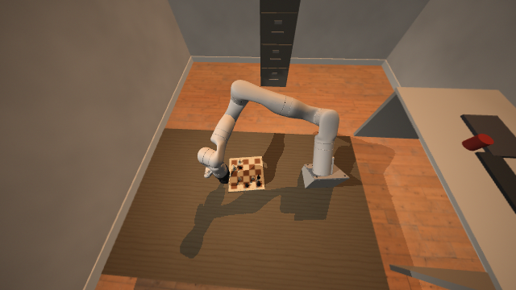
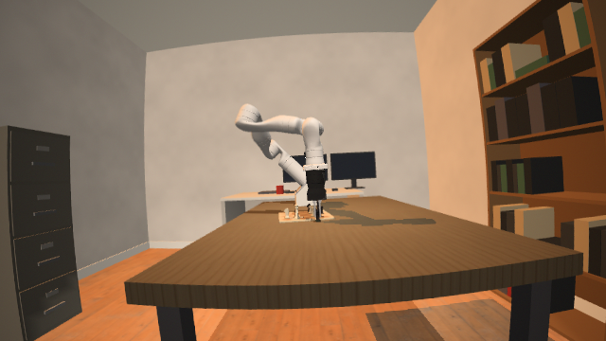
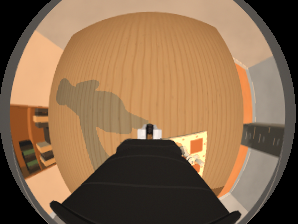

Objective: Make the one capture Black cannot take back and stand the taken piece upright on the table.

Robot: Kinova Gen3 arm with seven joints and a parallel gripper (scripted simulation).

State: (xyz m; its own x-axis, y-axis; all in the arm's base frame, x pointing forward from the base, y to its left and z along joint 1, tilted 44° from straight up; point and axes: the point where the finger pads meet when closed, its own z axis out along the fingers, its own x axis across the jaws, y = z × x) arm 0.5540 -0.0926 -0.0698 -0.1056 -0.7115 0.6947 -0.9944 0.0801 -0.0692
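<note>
The small chessboard (image 1: pixel 246 173) lies on the brown table and carries several white and black pieces; it also shows in the exterior view (image 2: pixel 305 216). My gripper (image 1: pixel 222 177) hangs straight down just off the board's left edge, low over the table. It is shut on a small dark chess piece (image 2: pixel 317 217), which is upright and close to the table top. I cannot tell whether the piece touches the table. In the wrist view the gripper body hides most of the piece (image 3: pixel 149 129); the board's corner (image 3: pixel 192 148) lies to its right.
The arm's base (image 1: pixel 323 176) stands on the table to the right of the board. A desk with monitors (image 2: pixel 352 167) and a red cup (image 2: pixel 279 189) stands behind the table. A filing cabinet (image 1: pixel 279 40) stands by the far wall.
</note>
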